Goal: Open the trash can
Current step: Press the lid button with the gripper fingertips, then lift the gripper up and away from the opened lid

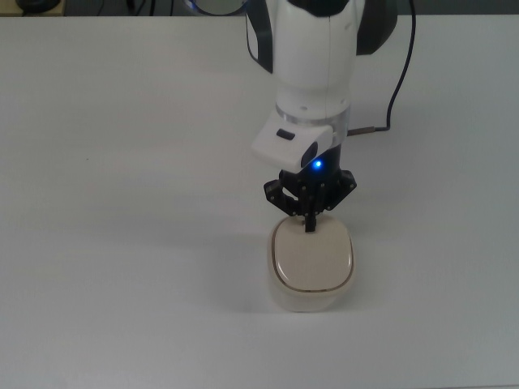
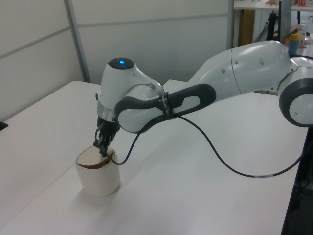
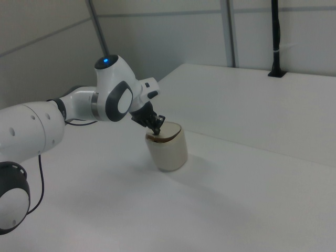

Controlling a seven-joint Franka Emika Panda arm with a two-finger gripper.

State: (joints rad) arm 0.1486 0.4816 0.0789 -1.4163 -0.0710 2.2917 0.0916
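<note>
- We see the gripper (image 1: 309,223) with fingers pinched together, tip down on the lid's edge nearest the arm.
- Directly beneath it stands the trash can (image 1: 312,263) on the white table (image 1: 122,203) — its lid tilted, a dark gap showing under one edge.

1. the top view is taken from overhead, looking down on the gripper (image 1: 308,220) at close range.
2. the left view is set lower and farther back, the gripper (image 2: 103,151) seen obliquely from one side.
3. the right view is set opposite; the gripper (image 3: 155,128) and the trash can (image 3: 167,147) beneath it are shared by all three.
</note>
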